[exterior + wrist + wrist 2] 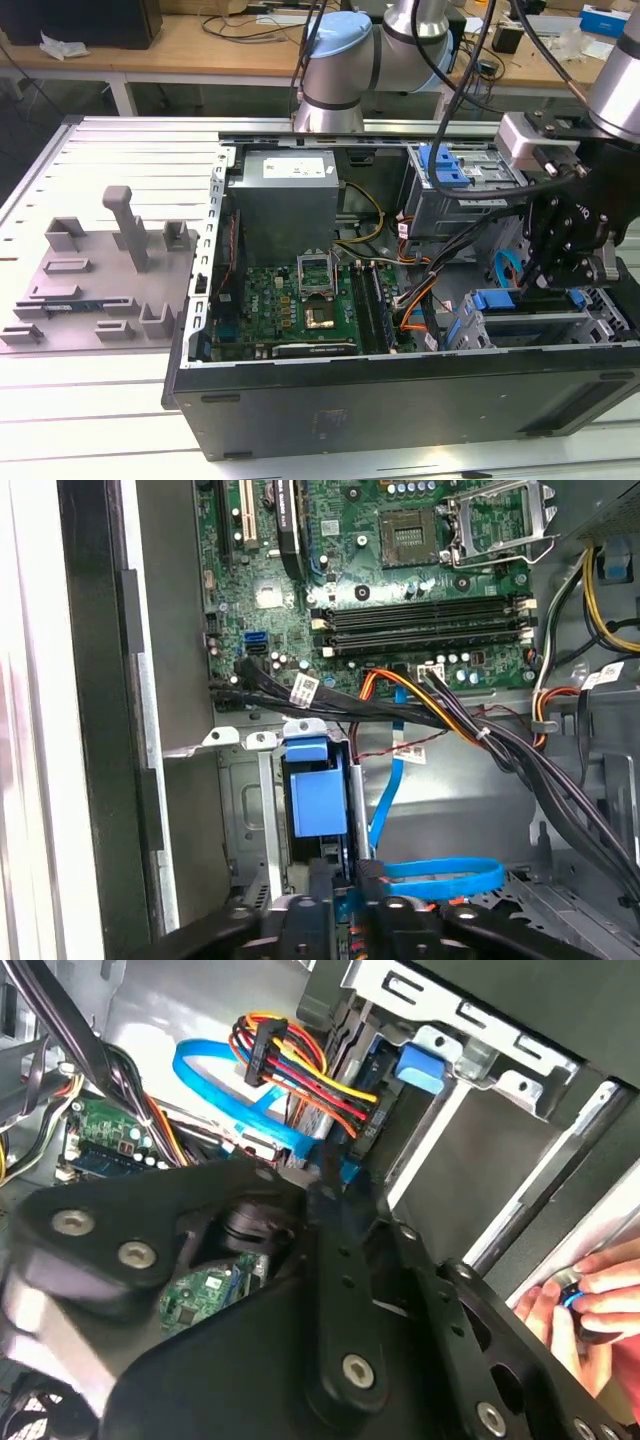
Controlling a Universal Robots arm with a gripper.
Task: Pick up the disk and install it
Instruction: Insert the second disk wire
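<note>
Blue plastic rail and silver body of the disk (315, 792), on edge in the sheet-metal drive cage (250, 780) at the corner of the open computer case (400, 400). Seated between the cage's two upright walls, close on both sides, with little free room sideways. At its near edge, the black gripper (345, 898), holding nothing: jaws narrow, opening.

In the exterior view, gripper (548, 285) lowered into the case at the exterior view's right, just inside the case's front wall. Hemmed by the cage rim below and by a second drive bay (460, 185) farther back.

Beside the cage, a flat blue cable (440, 875) looped on the bare case floor, just next to the gripper and apart from the disk. Above it, a thick black cable bundle (500, 750) crossing at a slant, with orange and yellow wires alongside. More open floor between that bundle and the cage.

Beyond the cage's top lip, green motherboard (400, 590) lying flat. On the other side, tall grey case wall (170, 680) hard against the cage.

In the second wrist view, a person's hand (590, 1300) outside the case edge, fingers pinched on something small.

Slotted metal table (120, 160) under the case, grey fixture plate (100, 270) at the exterior view's left, well apart.
</note>
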